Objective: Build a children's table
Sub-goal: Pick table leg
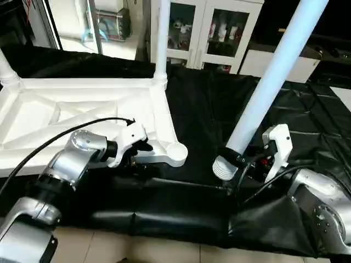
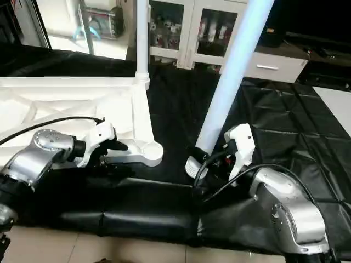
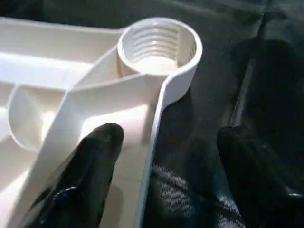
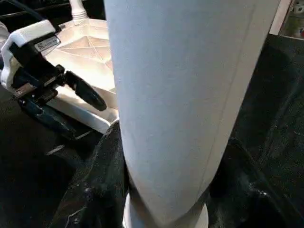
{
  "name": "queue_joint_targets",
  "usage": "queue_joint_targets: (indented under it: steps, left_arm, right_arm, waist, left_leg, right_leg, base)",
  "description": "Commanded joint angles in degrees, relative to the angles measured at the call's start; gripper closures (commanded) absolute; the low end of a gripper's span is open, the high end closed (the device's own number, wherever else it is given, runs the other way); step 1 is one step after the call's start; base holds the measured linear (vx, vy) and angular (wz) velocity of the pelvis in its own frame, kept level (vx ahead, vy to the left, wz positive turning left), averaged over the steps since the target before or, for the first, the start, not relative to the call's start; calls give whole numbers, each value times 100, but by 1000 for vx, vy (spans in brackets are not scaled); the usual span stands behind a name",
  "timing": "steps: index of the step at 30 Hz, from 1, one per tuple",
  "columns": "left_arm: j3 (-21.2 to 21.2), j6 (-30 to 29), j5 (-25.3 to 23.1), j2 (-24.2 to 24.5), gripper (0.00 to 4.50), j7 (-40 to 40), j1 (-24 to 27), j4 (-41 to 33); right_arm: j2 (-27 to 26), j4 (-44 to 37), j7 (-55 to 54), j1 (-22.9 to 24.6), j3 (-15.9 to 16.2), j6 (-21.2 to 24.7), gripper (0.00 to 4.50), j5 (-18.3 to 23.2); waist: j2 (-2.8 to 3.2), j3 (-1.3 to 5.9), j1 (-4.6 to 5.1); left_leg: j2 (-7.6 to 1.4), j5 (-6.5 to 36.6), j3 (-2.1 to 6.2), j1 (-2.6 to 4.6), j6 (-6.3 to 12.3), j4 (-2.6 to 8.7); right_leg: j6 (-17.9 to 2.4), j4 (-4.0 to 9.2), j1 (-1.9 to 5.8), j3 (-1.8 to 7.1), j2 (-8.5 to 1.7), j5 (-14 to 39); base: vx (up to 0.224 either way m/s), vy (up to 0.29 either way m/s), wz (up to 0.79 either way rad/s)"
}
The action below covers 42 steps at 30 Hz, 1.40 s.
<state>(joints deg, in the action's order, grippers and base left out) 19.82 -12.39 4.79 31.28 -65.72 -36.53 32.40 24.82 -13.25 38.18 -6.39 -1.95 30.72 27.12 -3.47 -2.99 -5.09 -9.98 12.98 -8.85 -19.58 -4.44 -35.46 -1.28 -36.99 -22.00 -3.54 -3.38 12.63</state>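
Observation:
The white table top [image 1: 82, 109] lies upside down on the black cloth, its X ribs facing up. Two white legs stand screwed into its far corners, one of them [image 1: 160, 38] at the far right and the other [image 1: 5, 68] at the far left. The near right corner socket [image 3: 156, 45] is empty, and its thread shows. My left gripper [image 1: 143, 149] is open astride the top's rim just left of that socket, with one finger [image 3: 95, 166] inside the top and the other [image 3: 251, 175] over the cloth. My right gripper [image 1: 238, 159] is shut on a third leg [image 1: 274, 71]. That leg leans, and its threaded end [image 1: 224, 167] is low, to the right of the socket.
The black cloth [image 1: 208, 98] covers the work surface and folds over its near edge. A white cabinet with glass doors [image 1: 214, 27] stands behind. A low white drawer unit [image 2: 274, 66] sits at the back right. Pale floor tiles [image 1: 164, 249] show in front.

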Motion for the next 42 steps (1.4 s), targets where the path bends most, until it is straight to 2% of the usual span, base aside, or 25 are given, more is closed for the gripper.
queue_joint_targets:
  steps: [1, 3, 4, 8, 11, 14, 17, 20, 22, 25, 27, 30, 33, 36, 37, 41, 42]
  left_arm:
    - [-24, 197, -105, 17, 123, -116, -156, 249]
    - [-24, 279, -157, 40, 137, -137, -192, 375]
    - [-34, 304, -168, 48, 158, -154, -211, 425]
    - [-27, 355, -216, 50, 177, -216, -282, 552]
    - [-31, 414, -236, 7, 212, -251, -322, 659]
    - [-41, 457, -257, -11, 215, -265, -340, 719]
    - [-53, 532, -299, -9, 255, -321, -381, 842]
    - [-33, 558, -329, -2, 262, -382, -398, 890]
    - [-35, 563, -332, -6, 292, -398, -395, 895]
    - [-63, 576, -336, -18, 305, -423, -391, 929]
    - [-73, 590, -359, -16, 340, -448, -393, 958]
    - [-60, 607, -388, 1, 347, -460, -393, 975]
    - [-74, 594, -389, 8, 389, -484, -390, 990]
    - [-76, 560, -390, 19, 405, -503, -368, 948]
    - [-76, 560, -390, 19, 428, -503, -368, 948]
    - [-16, 310, -361, -6, 445, -531, 79, 156]
    - [17, 216, -330, -25, 445, -520, 236, -128]
  right_arm:
    - [83, -117, 81, -6, -115, -2, 264, 71]
    - [87, -100, 90, -24, -113, 0, 264, 68]
    - [90, -92, 96, -34, -113, 4, 264, 67]
    - [104, -102, 108, -67, -41, 6, 264, 46]
    - [102, -129, 111, -89, -10, 18, 264, 62]
    - [101, -131, 118, -91, -8, 19, 264, 60]
    - [114, -122, 144, -90, -26, 12, 264, 59]
    - [113, -114, 155, -94, -27, 6, 264, 56]
    - [114, -122, 163, -88, -20, 6, 264, 56]
    - [140, -148, 185, -71, 0, 12, 264, 44]
    - [157, -170, 197, -55, 3, 19, 264, 43]
    - [159, -182, 194, -50, 9, 22, 264, 47]
    - [156, -188, 196, -57, 22, 29, 264, 46]
    - [141, -177, 191, -88, 36, 34, 264, 37]
    - [141, -177, 191, -88, 36, 34, 264, 37]
    - [-352, -56, -349, -443, -246, 319, 264, 374]
    - [-470, 36, -544, -571, -316, 398, 264, 400]
  waist:
    - [54, 315, -6]
    - [47, 307, -4]
    - [43, 307, -4]
    - [52, 306, -10]
    - [55, 304, -8]
    - [55, 305, -7]
    - [51, 295, -3]
    - [48, 289, -5]
    - [47, 288, -4]
    - [52, 291, -1]
    - [52, 288, -2]
    - [48, 285, 1]
    - [48, 290, -3]
    - [44, 296, -6]
    - [41, 299, -3]
    - [71, 313, 22]
    - [56, 317, 43]
  left_leg:
    - [-345, 498, 83, 14, -26, 500]
    - [-347, 556, 87, 11, -8, 508]
    - [-346, 551, 85, 12, -5, 507]
    - [-357, 539, 85, 15, -19, 507]
    - [-360, 533, 86, 17, -21, 511]
    - [-360, 531, 87, 8, -24, 513]
    - [-357, 571, 84, 12, -23, 517]
    - [-363, 636, 87, 14, -40, 525]
    - [-371, 664, 90, 16, -55, 529]
    - [-373, 631, 91, 15, -47, 529]
    - [-372, 630, 89, 14, -40, 530]
    - [-371, 656, 87, 15, -34, 532]
    - [-374, 590, 90, 12, -23, 532]
    - [-371, 524, 87, 12, -1, 531]
    - [-371, 497, 84, 10, 4, 528]
    - [-392, 367, 95, 22, 4, 548]
    - [-384, 285, 76, 23, 12, 540]
  right_leg:
    - [-1180, 429, 285, 351, -561, 292]
    - [-1143, 447, 282, 353, -566, 409]
    - [-1135, 449, 282, 354, -569, 427]
    - [-1168, 440, 274, 358, -580, 391]
    - [-1183, 437, 273, 357, -582, 378]
    - [-1179, 441, 279, 358, -587, 378]
    - [-1166, 454, 271, 360, -583, 445]
    - [-1138, 466, 268, 363, -591, 575]
    - [-1132, 469, 263, 366, -597, 619]
    - [-1160, 456, 264, 363, -595, 518]
    - [-1167, 462, 266, 364, -598, 513]
    - [-1147, 472, 261, 365, -597, 594]
    - [-1155, 460, 265, 364, -600, 509]
    - [-1169, 453, 273, 365, -603, 412]
    - [-1174, 448, 274, 364, -599, 368]
    - [-1277, 410, 280, 354, -611, 88]
    - [-1328, 404, 272, 352, -597, -1]
  base:
    - [0, 0, 0]
    - [0, 0, 0]
    - [0, 0, 0]
    - [0, 0, 0]
    - [0, 0, 0]
    - [0, 0, 0]
    - [0, 0, 0]
    - [0, 0, 0]
    - [0, 0, 0]
    - [0, 0, 0]
    - [0, 0, 0]
    - [0, 0, 0]
    - [0, 0, 0]
    - [0, 0, 0]
    - [0, 0, 0]
    - [0, 0, 0]
    - [0, 0, 0]
